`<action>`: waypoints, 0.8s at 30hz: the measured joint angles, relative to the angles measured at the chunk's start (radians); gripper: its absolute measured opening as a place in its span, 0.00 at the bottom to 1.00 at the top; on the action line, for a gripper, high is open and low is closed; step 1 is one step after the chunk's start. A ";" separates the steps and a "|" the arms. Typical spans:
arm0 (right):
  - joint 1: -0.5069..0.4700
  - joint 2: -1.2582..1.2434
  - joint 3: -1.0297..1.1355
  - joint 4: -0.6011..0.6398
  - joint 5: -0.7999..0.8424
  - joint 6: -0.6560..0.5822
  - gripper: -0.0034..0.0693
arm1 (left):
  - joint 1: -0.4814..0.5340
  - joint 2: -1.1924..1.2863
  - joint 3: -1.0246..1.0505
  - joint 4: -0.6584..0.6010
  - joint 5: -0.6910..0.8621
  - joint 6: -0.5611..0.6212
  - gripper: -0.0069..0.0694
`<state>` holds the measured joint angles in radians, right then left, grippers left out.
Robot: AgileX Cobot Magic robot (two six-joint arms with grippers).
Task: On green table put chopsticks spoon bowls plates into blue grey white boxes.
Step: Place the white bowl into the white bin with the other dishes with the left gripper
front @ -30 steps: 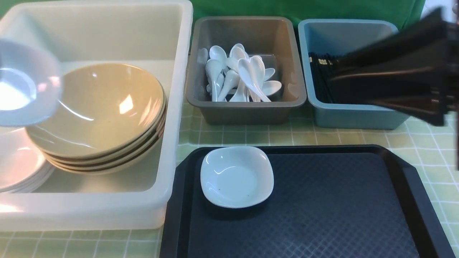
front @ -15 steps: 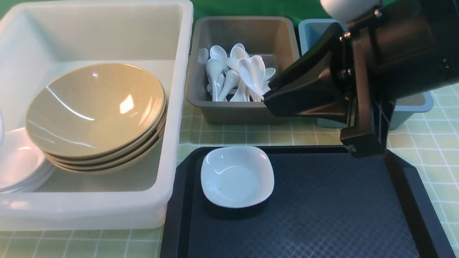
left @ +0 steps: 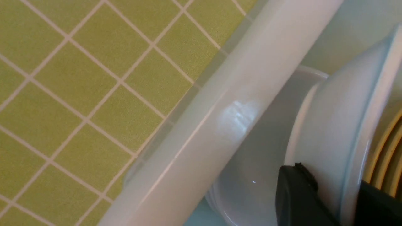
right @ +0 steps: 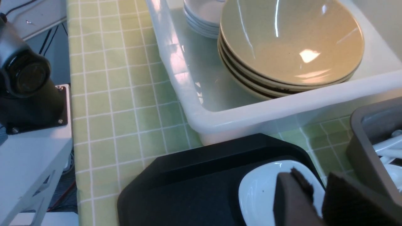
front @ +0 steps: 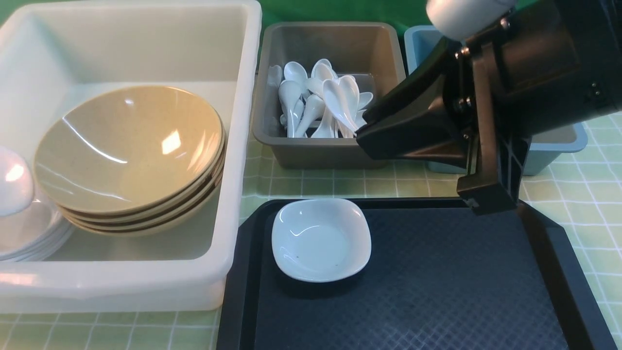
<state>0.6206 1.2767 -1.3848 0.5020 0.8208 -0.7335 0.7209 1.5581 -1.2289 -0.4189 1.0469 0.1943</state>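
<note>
You are near the end of the job. The white box (front: 240,146) holds a stack of tan bowls (front: 131,146) and, beside it, a stack of white plates (front: 24,238). The grey box (front: 330,151) holds a heap of white spoons (front: 320,102). The blue box (front: 559,150) is mostly hidden behind your right arm, so you cannot check from here whether the chopsticks are in it.

Your left gripper (left: 331,179) is inside the white box, just above the plate stack. It has a finger on each side of the rim of a tilted plate (left: 333,125), which it holds on edge next to the bowls. From the left wrist view the grip looks closed on that rim. This plate is over its place but has not been laid down.

One thing waits outside the boxes: a lone plate (front: 320,239) lying upright at the far left end of the black tray (front: 437,282). The rest of the tray's visible surface carries no tableware, and none lies on the visible parts of the green table (front: 316,184). Your right gripper (right: 316,180) hangs above this lone plate, on the side towards the grey box. Its jaws are a little apart with nothing between them, and it is not touching the plate.

By my reading, two steps are left. First set the tilted plate down on its stack. Then lift the lone plate off the tray and carry it into the white box.
</note>
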 joint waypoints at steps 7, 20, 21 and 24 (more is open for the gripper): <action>0.000 0.001 0.000 0.000 -0.007 -0.002 0.28 | -0.051 0.000 0.000 0.013 0.032 -0.030 0.38; 0.000 0.001 0.000 0.000 -0.005 -0.002 0.28 | -0.150 -0.012 -0.002 0.236 0.044 -0.181 0.88; 0.000 0.001 0.000 0.000 -0.003 -0.002 0.28 | -0.159 -0.026 -0.009 0.237 0.053 -0.181 0.90; 0.000 0.001 0.000 0.000 0.003 -0.002 0.29 | -0.173 -0.063 -0.038 0.249 0.077 -0.181 0.90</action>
<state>0.6206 1.2774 -1.3848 0.5020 0.8238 -0.7356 0.5482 1.4950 -1.2666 -0.1698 1.1237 0.0137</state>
